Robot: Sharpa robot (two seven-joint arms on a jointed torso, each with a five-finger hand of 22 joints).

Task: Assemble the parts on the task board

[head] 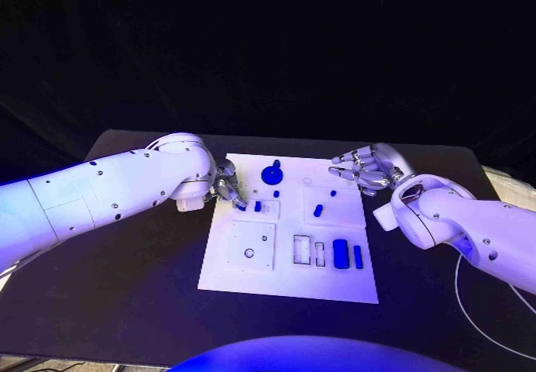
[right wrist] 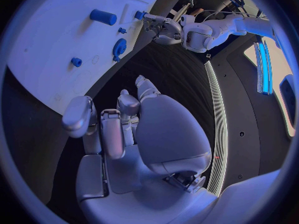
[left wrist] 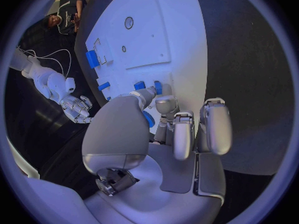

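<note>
The big black table [head: 123,294] holds the flat white task board [head: 285,279] in its middle. The long white left arm [head: 101,194] reaches in from one side, and the white right arm [head: 469,232] reaches in from the other.

The silver left hand [head: 227,188] is over the board's left edge, near the far end. Its fingers [left wrist: 163,107] are curled down above the board, right by two small blue parts [left wrist: 148,86]. It is most likely pinching a part.

The silver right hand [head: 363,167] hangs just past the board's far right corner. Its fingers [right wrist: 102,129] are bent in a loose curl and it holds nothing.

On the board, a round blue knob part [head: 273,172] with a stem sits near the far edge. A fat blue block part [head: 341,253] lies near the right edge, with a thin blue bar part [head: 358,256] beside it. A small blue peg part [head: 318,209] lies in the middle. A tiny blue dot part [head: 333,192] is just past it.
</note>
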